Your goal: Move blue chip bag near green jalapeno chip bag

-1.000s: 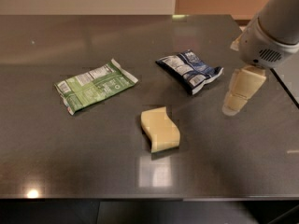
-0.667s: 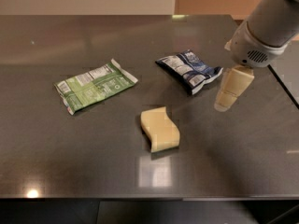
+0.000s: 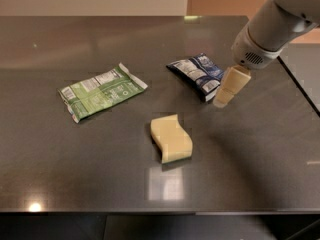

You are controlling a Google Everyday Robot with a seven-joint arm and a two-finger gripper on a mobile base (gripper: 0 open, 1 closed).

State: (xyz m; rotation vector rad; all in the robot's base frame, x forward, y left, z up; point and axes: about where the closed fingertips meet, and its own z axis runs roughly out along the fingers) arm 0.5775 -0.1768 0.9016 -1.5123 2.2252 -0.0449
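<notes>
Blue bag (image 3: 197, 74) isn't grabbed yet, looks like the approach step: sponge (image 3: 171, 138) up front, green bag (image 3: 101, 90) back left, blue bag flat further back right with the gripper (image 3: 221, 101) at its near right corner, can't tell if it's open or closed, next it needs a grip, then a carry left

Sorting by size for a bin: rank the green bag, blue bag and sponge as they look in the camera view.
Largest: green bag.
Then: blue bag and sponge look alike; the sponge is nearer the camera, so unranked.
The hand hovers close beside the blue bag.
</notes>
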